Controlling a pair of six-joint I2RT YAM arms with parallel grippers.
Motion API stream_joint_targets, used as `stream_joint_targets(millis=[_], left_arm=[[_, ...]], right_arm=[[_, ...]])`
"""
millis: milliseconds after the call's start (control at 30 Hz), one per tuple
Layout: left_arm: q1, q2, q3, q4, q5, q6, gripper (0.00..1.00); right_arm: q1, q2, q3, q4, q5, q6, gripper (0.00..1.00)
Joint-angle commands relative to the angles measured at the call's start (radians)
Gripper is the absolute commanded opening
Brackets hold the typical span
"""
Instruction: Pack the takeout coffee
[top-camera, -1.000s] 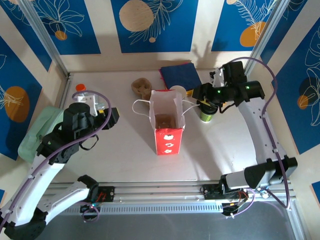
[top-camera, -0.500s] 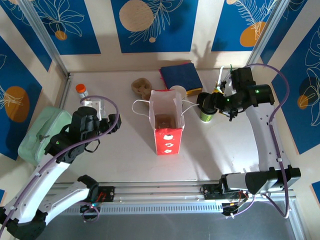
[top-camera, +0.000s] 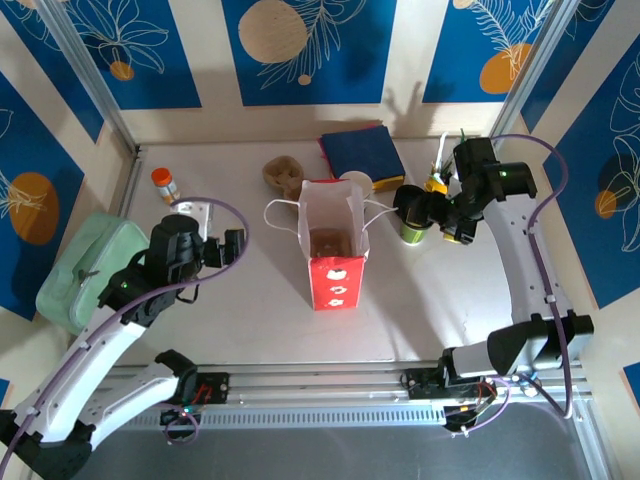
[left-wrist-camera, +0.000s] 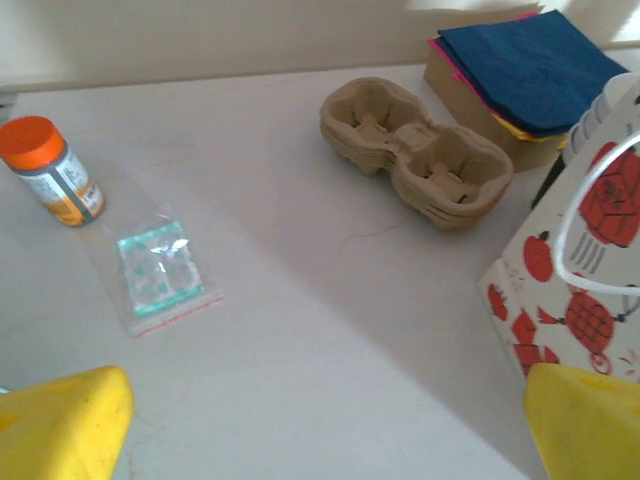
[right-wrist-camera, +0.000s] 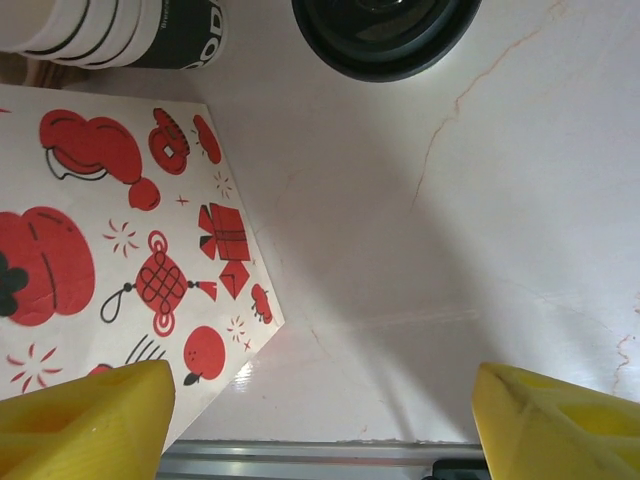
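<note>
The paper bag (top-camera: 335, 262) is standing mid-table. The cup carrier (top-camera: 283, 175) and napkins (top-camera: 362, 150) are crowding its 11 to 1 o'clock and the coffee cup (top-camera: 411, 233) its 3 o'clock. Bare table (top-camera: 430, 300) is lying open from 4 to 8 o'clock.

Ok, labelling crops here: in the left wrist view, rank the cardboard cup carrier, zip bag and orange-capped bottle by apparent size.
1. cardboard cup carrier
2. zip bag
3. orange-capped bottle
The last two look close; the bag lies nearer the camera.

I see a red-and-white bag (top-camera: 337, 282) in the middle, a brown carrier (left-wrist-camera: 415, 150) and blue napkins (left-wrist-camera: 530, 60) behind, an orange-capped bottle (left-wrist-camera: 50, 170) far left.
</note>
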Motion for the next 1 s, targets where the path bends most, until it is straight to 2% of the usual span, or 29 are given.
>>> stream_joint_targets(millis=[0,300,633,867,967], left_arm=[[0.019,-0.001,-0.031,0.084,-0.085,0.07,0.99],[0.116,-0.03,-0.083,0.137,-0.016,0.026,0.99],[0.125,-0.095,-0.088,0.11,-0.025,0.037,0.99],[0.125,-0.117,-0.097,0.124,-0.02,0.037,0.99],[0.125,-0.114,-0.097,0.127,-0.017,0.038,0.99]], right_arm=[[-0.003,0.028,-0.011,0.049,0.008,0.025,0.79],[0.019,0.111,-0.005,0.158,0.095,0.059,0.8],[0.038,0.189,0.021,0.251,0.178,0.038,0.81],[0.048,0.296,0.089,0.235,0.209,0.018,0.81],[0.052,0.33,0.105,0.226,0.21,0.004,0.85]])
